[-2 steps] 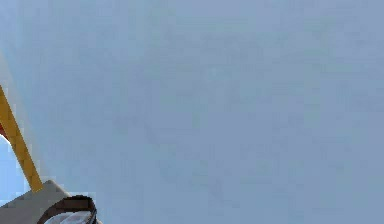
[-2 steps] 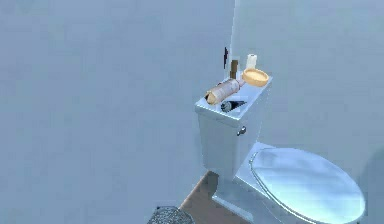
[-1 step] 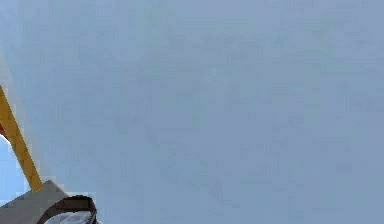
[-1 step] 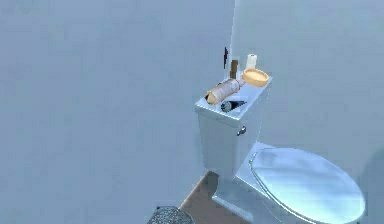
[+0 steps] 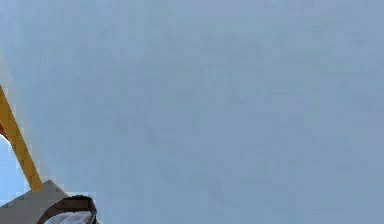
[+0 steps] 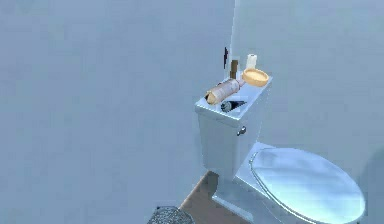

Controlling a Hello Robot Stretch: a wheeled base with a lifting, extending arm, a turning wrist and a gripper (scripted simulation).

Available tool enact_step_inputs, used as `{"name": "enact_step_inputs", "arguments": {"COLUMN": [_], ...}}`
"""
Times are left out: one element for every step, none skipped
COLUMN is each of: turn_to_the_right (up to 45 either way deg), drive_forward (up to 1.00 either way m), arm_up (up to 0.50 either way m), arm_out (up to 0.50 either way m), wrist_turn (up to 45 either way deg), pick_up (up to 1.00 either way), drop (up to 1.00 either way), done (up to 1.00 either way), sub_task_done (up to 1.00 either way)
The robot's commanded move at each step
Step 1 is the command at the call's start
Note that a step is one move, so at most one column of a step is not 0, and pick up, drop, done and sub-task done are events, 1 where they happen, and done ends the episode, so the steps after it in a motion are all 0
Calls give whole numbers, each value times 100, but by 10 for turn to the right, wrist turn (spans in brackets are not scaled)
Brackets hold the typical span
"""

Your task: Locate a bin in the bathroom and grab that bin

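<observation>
Grey, dark-rimmed bin [image 5: 52, 206], bottom-left corner

White toilet [image 6: 300, 185] against pale walls [image 6: 90, 100]

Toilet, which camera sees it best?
The arm side view: the toilet stands there with its tank, lid and small things on top. The forward view looks at a wall and a yellow bar.
</observation>
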Motion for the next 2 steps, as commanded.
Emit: {"name": "enact_step_inputs", "arguments": {"turn_to_the_right": [0, 0], "drive_forward": [0, 0], "arm_up": [0, 0], "arm_out": [0, 0], "wrist_turn": [240, 0], "pick_up": [0, 100], "drop": [0, 0], "done": [0, 0], "sub_task_done": [0, 0]}}
